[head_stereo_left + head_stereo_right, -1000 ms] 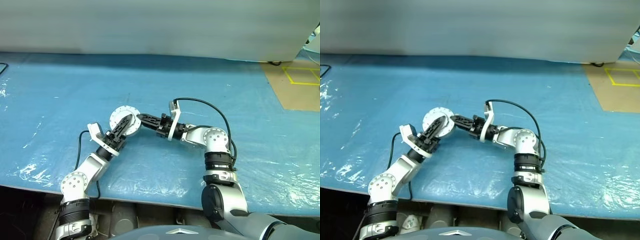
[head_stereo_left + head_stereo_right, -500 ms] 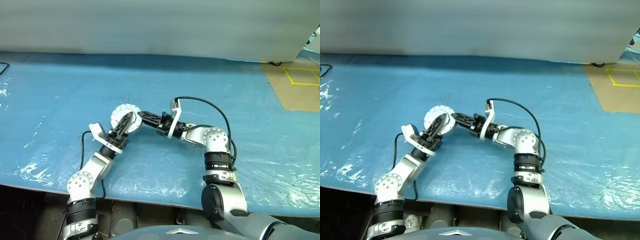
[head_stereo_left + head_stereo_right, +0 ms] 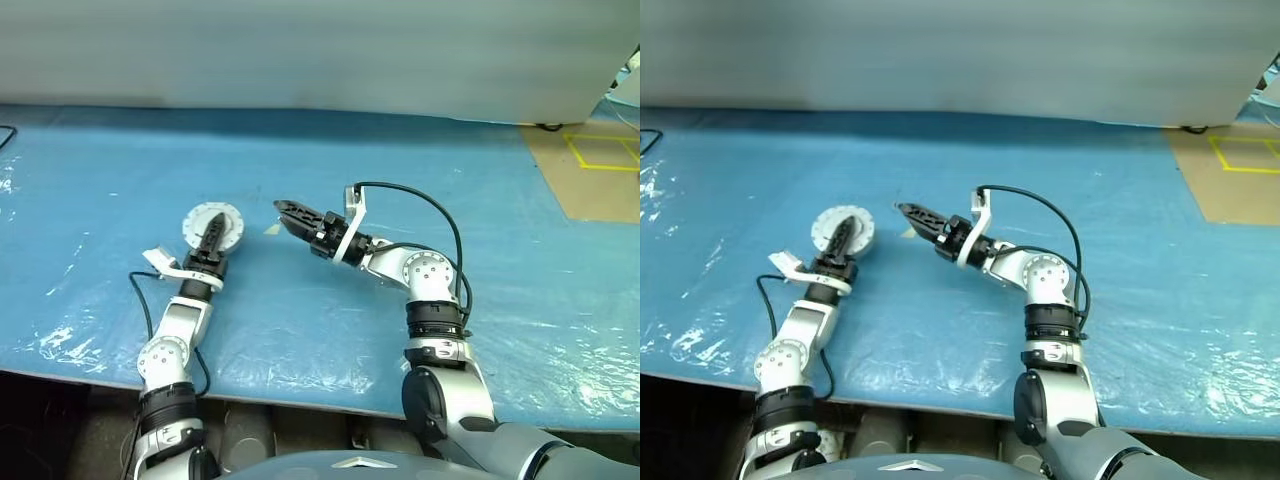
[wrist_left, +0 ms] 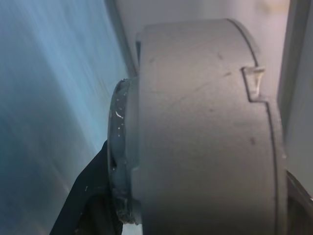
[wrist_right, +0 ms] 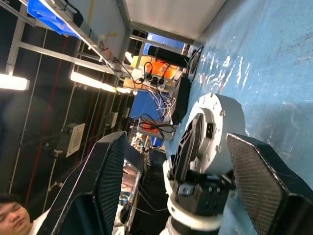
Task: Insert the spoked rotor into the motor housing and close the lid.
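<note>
The motor housing [image 3: 198, 218] is a short round grey metal cylinder whose pale face, ringed with small holes, is turned upward. It hangs just above the blue table, left of centre. My left gripper [image 3: 213, 230] is shut on it, one black finger [image 3: 212, 238] lying across the face. In the left wrist view the housing's grey side wall [image 4: 195, 137] looms close, with a small notch in it. My right gripper [image 3: 284, 209] stands open to the right of the housing, apart from it, its fingers [image 5: 105, 186] spread wide and holding nothing. The spoked rotor and the lid are out of view.
A blue plastic sheet [image 3: 330, 160] covers the table, whose front edge [image 3: 300, 405] runs along the bottom. A small pale scrap [image 3: 272, 229] lies just below the right gripper's tips. Brown floor with yellow tape [image 3: 600, 155] lies far right, and a grey wall stands behind.
Both grippers met at the housing near the table's middle. The right gripper has opened and let go, and the left arm has carried the housing off to the left.
</note>
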